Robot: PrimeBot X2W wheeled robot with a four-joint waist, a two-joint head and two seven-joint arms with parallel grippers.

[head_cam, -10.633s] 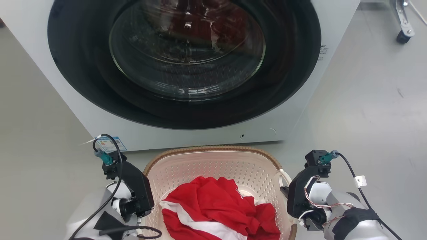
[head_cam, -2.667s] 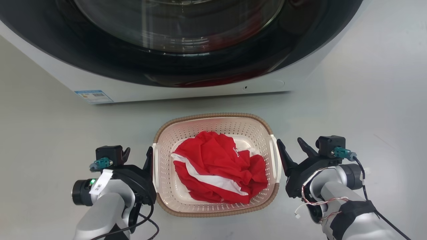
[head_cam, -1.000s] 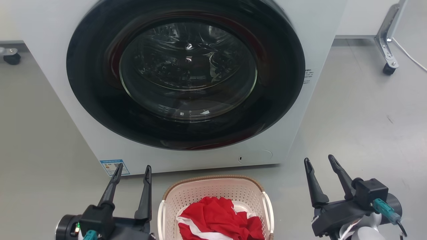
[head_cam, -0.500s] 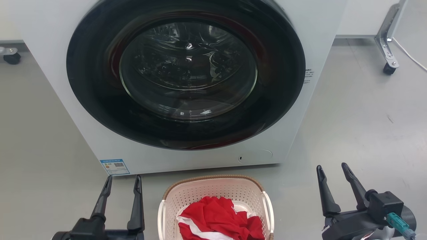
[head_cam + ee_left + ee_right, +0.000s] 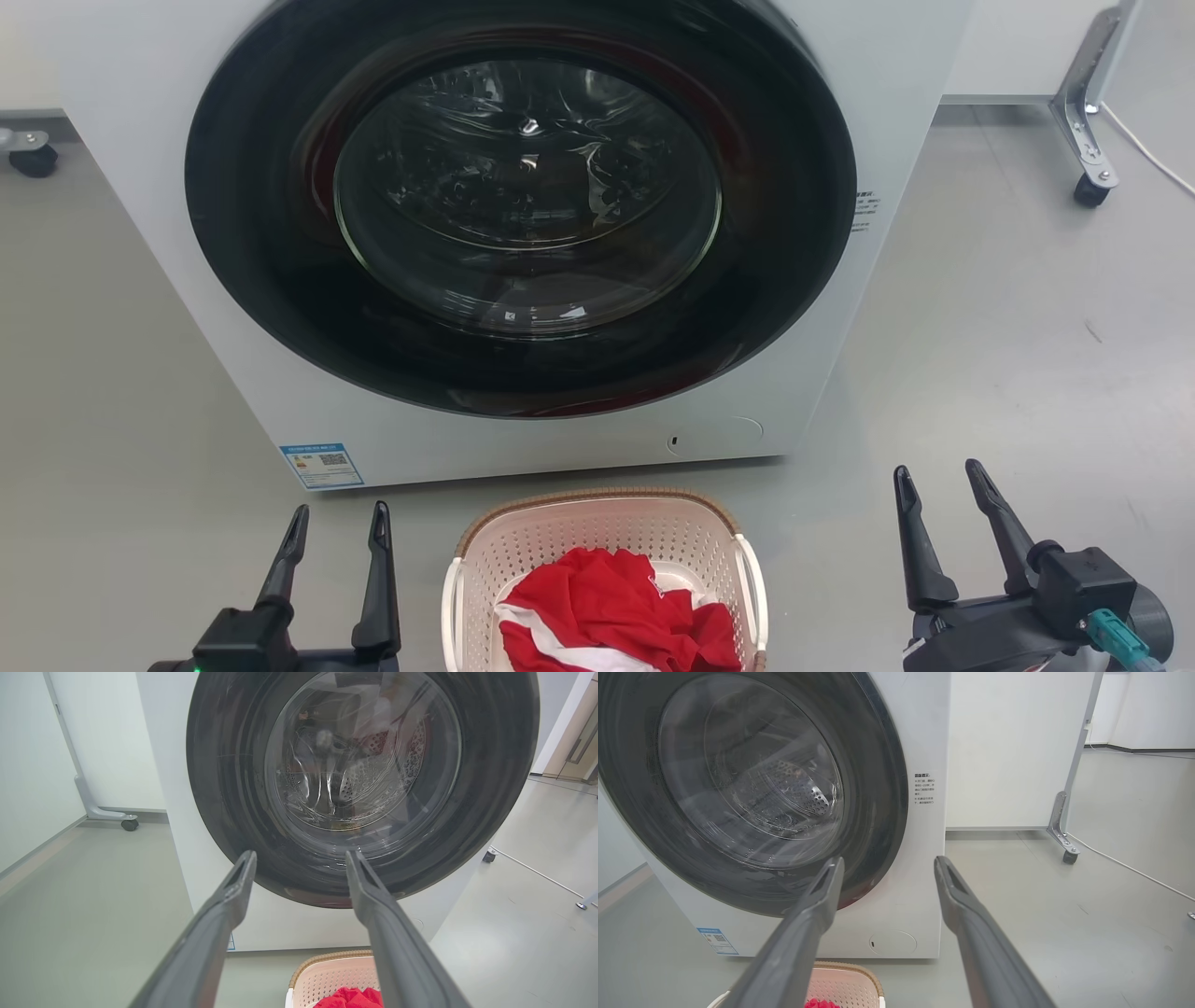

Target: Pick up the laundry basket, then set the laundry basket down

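Observation:
The laundry basket (image 5: 597, 537), cream-white and perforated with a brown woven rim and white side handles, sits on the floor at the bottom centre of the head view, with red and white cloth (image 5: 611, 616) inside. Its far rim also shows in the left wrist view (image 5: 327, 977) and the right wrist view (image 5: 845, 984). My left gripper (image 5: 338, 525) stands open to the basket's left, apart from it and holding nothing. My right gripper (image 5: 938, 481) stands open to the basket's right, also apart from it and holding nothing.
A white front-loading washing machine (image 5: 523, 233) with a shut dark round door stands right behind the basket. A wheeled metal stand leg (image 5: 1088, 191) is at the far right, a castor (image 5: 33, 161) at the far left. Grey floor (image 5: 1008, 355) lies on both sides.
Since 2.7 s ago the camera has lifted; both grippers have let go of the handles and drawn away outward, open. The basket rests on the floor. Over the last second the grippers moved slightly wider apart.

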